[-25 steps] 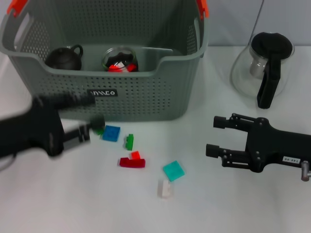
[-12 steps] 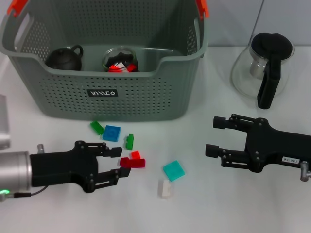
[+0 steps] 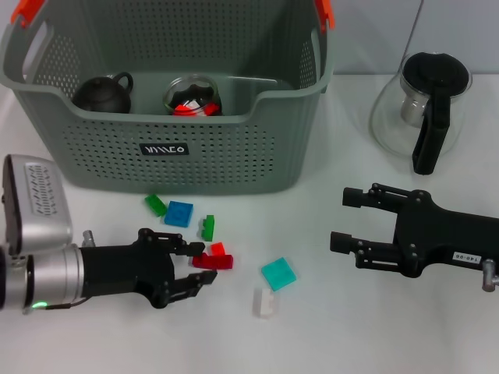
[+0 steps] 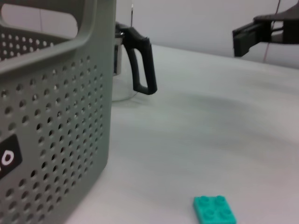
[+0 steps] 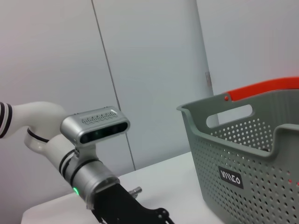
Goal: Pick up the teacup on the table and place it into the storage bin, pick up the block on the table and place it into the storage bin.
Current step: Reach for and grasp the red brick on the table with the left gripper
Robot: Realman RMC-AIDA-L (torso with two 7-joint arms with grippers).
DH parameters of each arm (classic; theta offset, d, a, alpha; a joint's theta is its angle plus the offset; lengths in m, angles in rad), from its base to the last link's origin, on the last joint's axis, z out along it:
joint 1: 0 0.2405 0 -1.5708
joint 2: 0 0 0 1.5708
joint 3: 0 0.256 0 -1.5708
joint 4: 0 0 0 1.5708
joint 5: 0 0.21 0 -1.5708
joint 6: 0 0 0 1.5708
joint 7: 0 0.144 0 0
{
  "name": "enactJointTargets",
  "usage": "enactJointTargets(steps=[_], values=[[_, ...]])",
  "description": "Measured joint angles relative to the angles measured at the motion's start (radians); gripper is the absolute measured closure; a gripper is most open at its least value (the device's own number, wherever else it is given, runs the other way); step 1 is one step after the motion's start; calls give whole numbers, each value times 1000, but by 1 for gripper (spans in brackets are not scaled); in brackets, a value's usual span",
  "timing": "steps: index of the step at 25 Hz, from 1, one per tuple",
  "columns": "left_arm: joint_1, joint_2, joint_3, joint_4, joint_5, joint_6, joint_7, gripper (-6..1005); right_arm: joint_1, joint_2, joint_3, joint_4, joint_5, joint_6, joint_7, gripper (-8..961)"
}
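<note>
The left gripper (image 3: 196,267) lies low over the table (image 3: 351,327), in front of the bin (image 3: 171,148), its fingers parted around the near end of the red block (image 3: 212,261); whether they touch it cannot be told. A small red piece (image 3: 217,249) sits against that block's far edge. Nearer the bin lie a green block (image 3: 207,227), a blue block (image 3: 178,213) and another green block (image 3: 155,205). To the right of the red block, farther from the bin, rest a teal block (image 3: 278,274) and a white block (image 3: 265,303).

The right gripper (image 3: 337,219) hovers in front of and to the right of the bin, fingers wide apart and holding nothing.

The bin stands at the back of the table with orange clips (image 3: 324,12) on its handles. Inside it sit a dark teacup (image 3: 104,93) and a clear jar (image 3: 192,96) with red contents. A glass pot (image 3: 423,109) with a black handle stands to the right of the bin.
</note>
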Motion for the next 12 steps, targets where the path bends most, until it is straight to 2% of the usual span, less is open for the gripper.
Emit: enactJointTargets(steps=[6,12], values=[[-33,1,1,-59,-6,-98,32,576,0,0,0,2,0,0,0,133],[-62,1,2,-85,0,-136,34,605,0,-2,0,10,0,0,0,132]])
